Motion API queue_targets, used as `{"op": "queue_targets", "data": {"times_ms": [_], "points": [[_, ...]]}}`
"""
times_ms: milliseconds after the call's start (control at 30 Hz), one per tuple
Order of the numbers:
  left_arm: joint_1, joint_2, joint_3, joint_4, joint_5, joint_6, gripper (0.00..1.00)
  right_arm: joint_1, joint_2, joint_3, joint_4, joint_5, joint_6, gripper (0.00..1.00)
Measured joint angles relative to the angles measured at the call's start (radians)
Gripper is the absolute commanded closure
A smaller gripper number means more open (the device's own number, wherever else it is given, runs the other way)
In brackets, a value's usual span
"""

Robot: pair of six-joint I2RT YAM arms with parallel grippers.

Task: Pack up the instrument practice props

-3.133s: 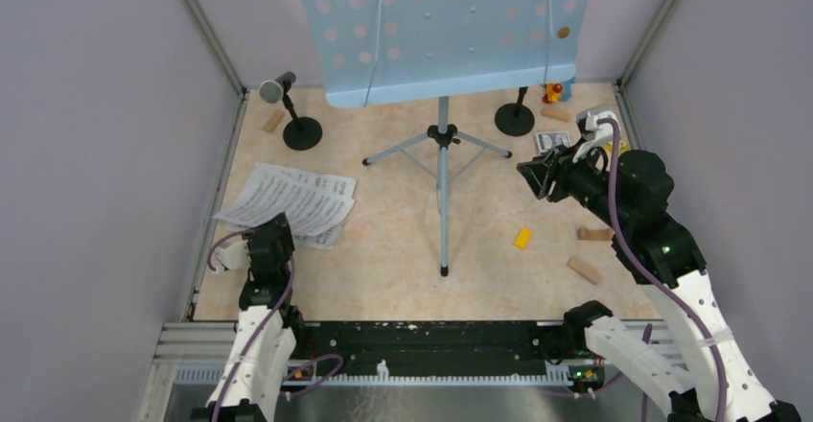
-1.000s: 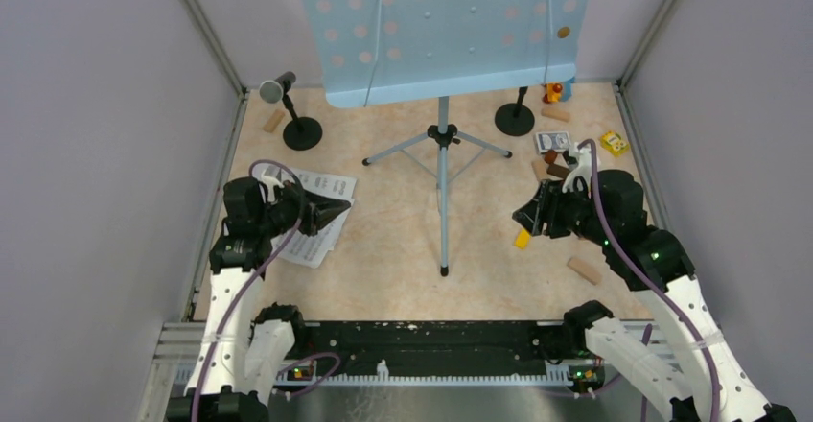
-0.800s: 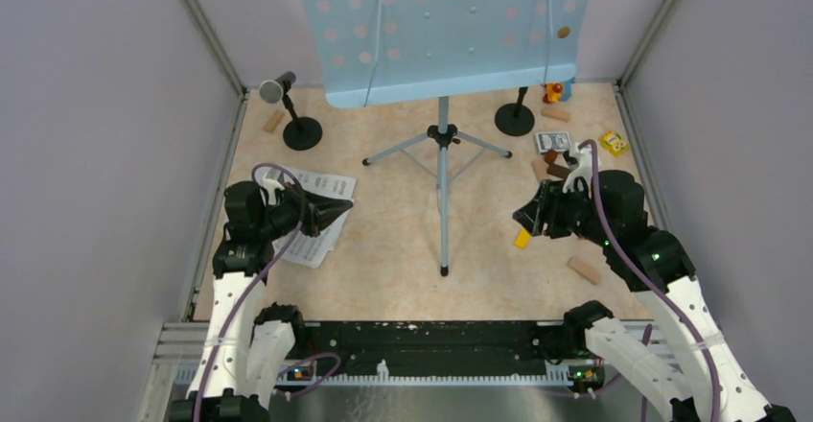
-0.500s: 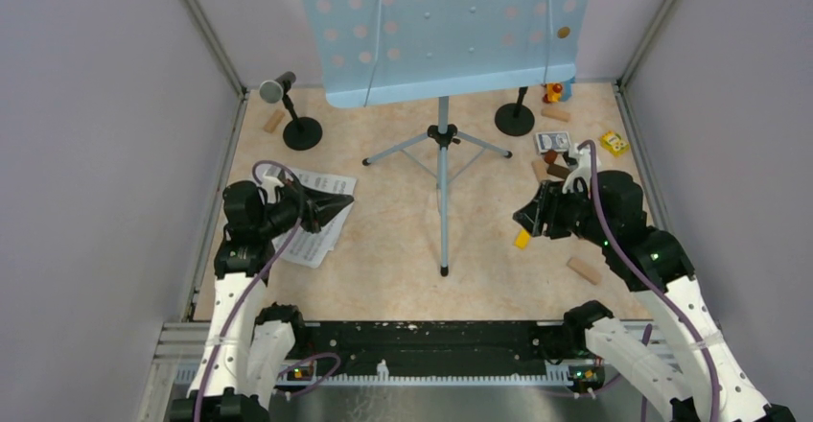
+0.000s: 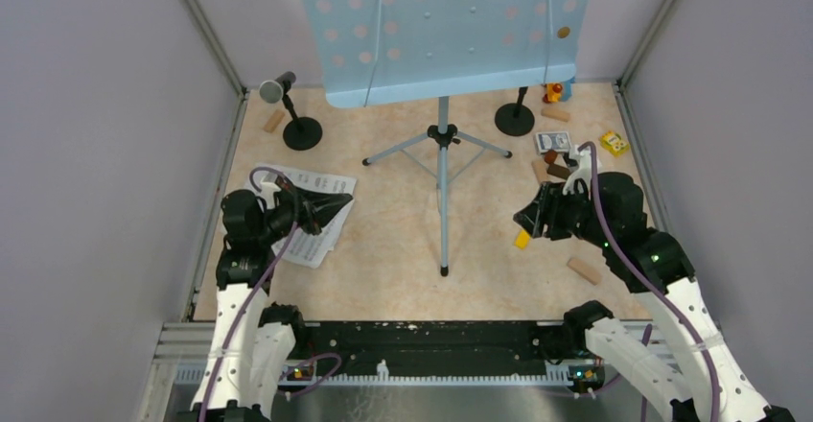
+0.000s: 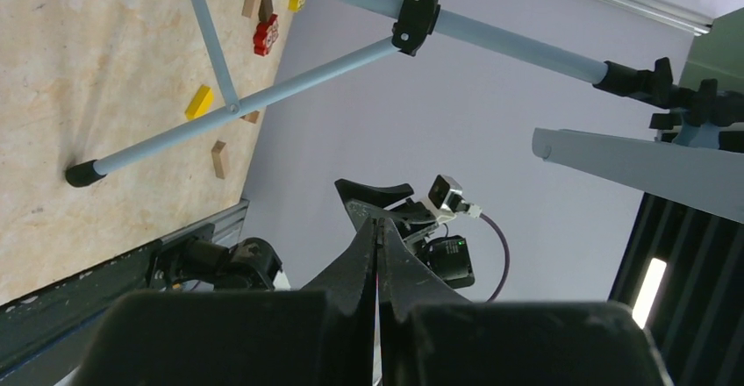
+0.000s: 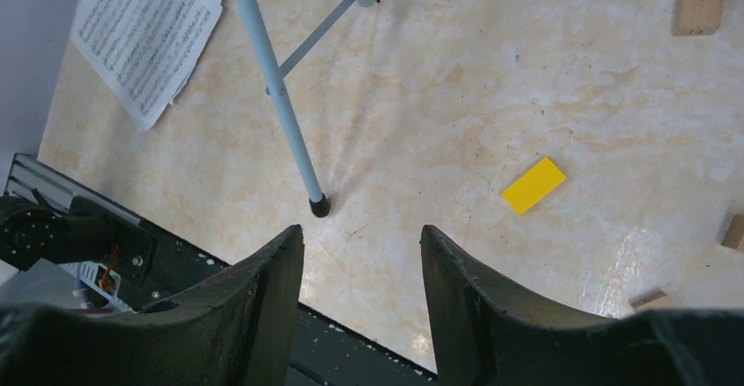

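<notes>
Left gripper (image 5: 341, 203) pressed together over music sheets (image 5: 312, 243). Right gripper (image 7: 361, 239) spread, near yellow block (image 7: 532, 185). Tripod leg (image 5: 442, 216) stands between the grippers.

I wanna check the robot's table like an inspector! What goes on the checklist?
Surface: beige table, no spills seen.
Job's things: blue music stand upright; music sheets lying left; microphone in left holder; right holder top hidden.
Clutter: yellow block, wooden block, card box, all on the right.
Grippers: left tool shut over the sheets; right tool open, empty.
Cables: purple cable along each arm.
Surroundings: grey walls.
</notes>
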Motion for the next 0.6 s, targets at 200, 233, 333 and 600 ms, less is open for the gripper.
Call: {"op": "queue_targets", "data": {"times_ms": [200, 233, 333, 600], "points": [[0.000, -0.022, -0.061, 0.078, -0.034, -0.061, 1.00, 0.000, 0.000, 0.000, -0.001, 0.001, 0.000, 0.48], [0.000, -0.027, -0.068, 0.085, -0.041, -0.073, 1.00, 0.000, -0.001, 0.000, -0.001, 0.001, 0.000, 0.48], [0.000, -0.042, -0.072, 0.097, -0.063, -0.092, 1.00, 0.000, -0.006, 0.000, 0.000, 0.002, 0.001, 0.48], [0.000, -0.045, -0.071, 0.104, -0.138, -0.013, 0.84, 0.000, -0.024, -0.053, 0.032, 0.081, 0.053, 0.37]]}}
